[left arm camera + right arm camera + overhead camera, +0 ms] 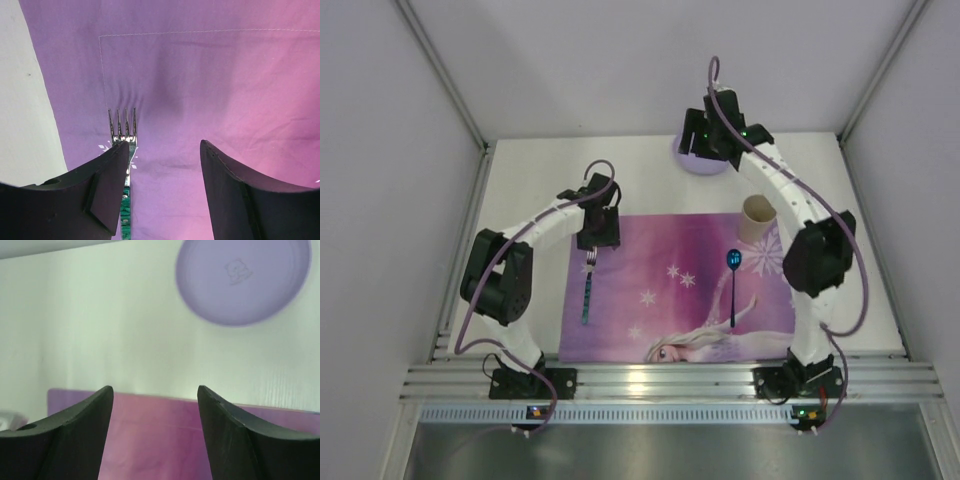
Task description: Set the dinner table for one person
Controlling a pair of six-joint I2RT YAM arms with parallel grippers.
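Nearest to me, behind the aluminium rail (pixel 670 380), the placemat (pixel 660 260) lies on the dinner table (pixel 570 170), which is the big white top under everything. On the left part of the placemat lies the fork (pixel 588 290), with its tines pointing away from me. On the right part lies the blue spoon (pixel 733 280), with its bowl at the far end. The middle of the placemat, between these two, is bare.

The left gripper (pixel 164 145) hangs just above the fork's tines. Its jaws are spread and hold nothing, and the fork rests on the cloth below one finger. I judge the fork to be placed and let go.

Farther on, at the far right corner of the placemat, a tan cup (pixel 757 216) stands upright. Beyond the far edge of the placemat, on the bare table, lies the lilac plate (pixel 242 280). The right gripper (pixel 155 387) hovers near it, also spread wide and empty.

So the step in hand seems to be fetching the plate. The next move, I think, asks the right arm to go down to the plate's rim, close on it and carry it to the bare middle of the placemat. The plate lies flat and shallow, so catching its rim may be delicate. The cup stands close to the way back, and the arm could knock it.
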